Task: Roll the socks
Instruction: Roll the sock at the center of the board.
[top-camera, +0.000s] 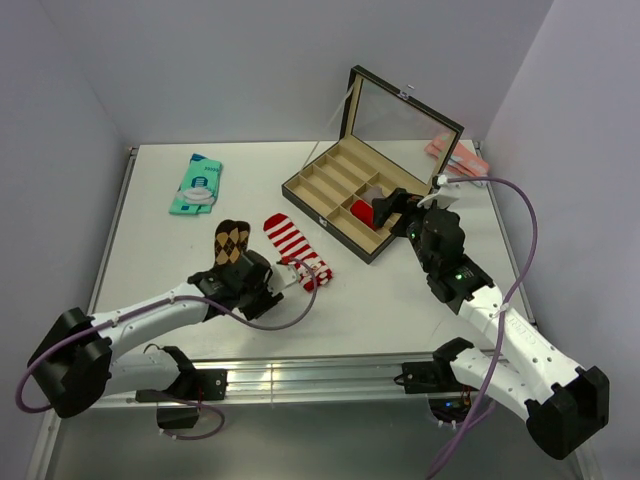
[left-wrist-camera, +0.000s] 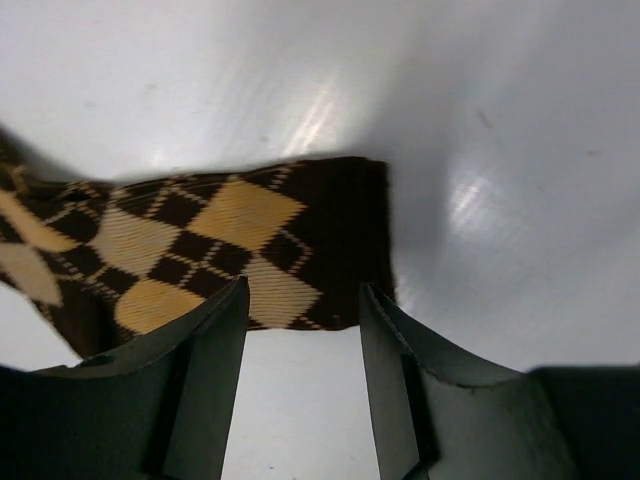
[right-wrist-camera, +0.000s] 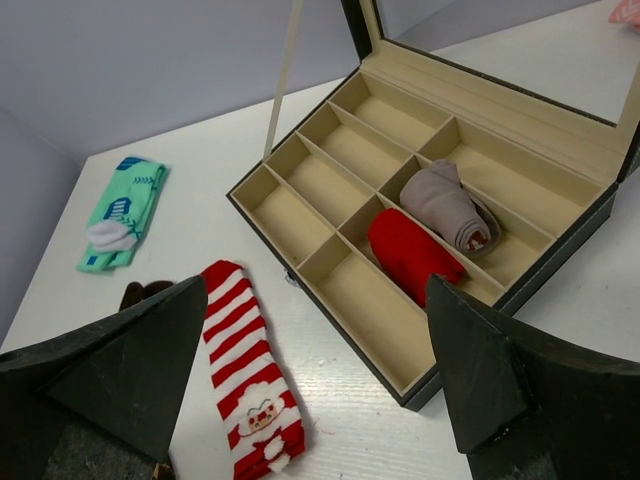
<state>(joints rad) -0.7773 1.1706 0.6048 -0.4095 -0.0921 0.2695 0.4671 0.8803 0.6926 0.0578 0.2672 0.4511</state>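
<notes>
**Desk:** Where are the socks?

**Me:** Two lie flat and unrolled on the table (top-camera: 400, 290), near the middle of my top view. The argyle sock (top-camera: 232, 241) is just beside the striped sock (top-camera: 295, 250), at its 9 o'clock. The striped one slants from 11 to 5, with the Santa face at the 5 o'clock end.

**Desk:** Left tool?

**Me:** My left gripper (left-wrist-camera: 300, 390) is over the near end of the argyle sock. Its jaws are parted a moderate way and nothing is pinched between them. The dark cuff edge shows across the gap at 12 o'clock from the tips. I can't tell if the fingers touch the fabric.

**Desk:** Right?

**Me:** My right gripper (right-wrist-camera: 315, 300) is spread wide and holds nothing. It hangs by the near right edge of the open divided box (top-camera: 330, 215). The box sits at 2 o'clock from the socks. Inside it, a red roll (right-wrist-camera: 410, 255) and a grey-brown roll (right-wrist-camera: 445, 205) lie in neighbouring compartments. A teal sock (top-camera: 196, 184) lies at 11 o'clock from the argyle sock, well apart.
</notes>
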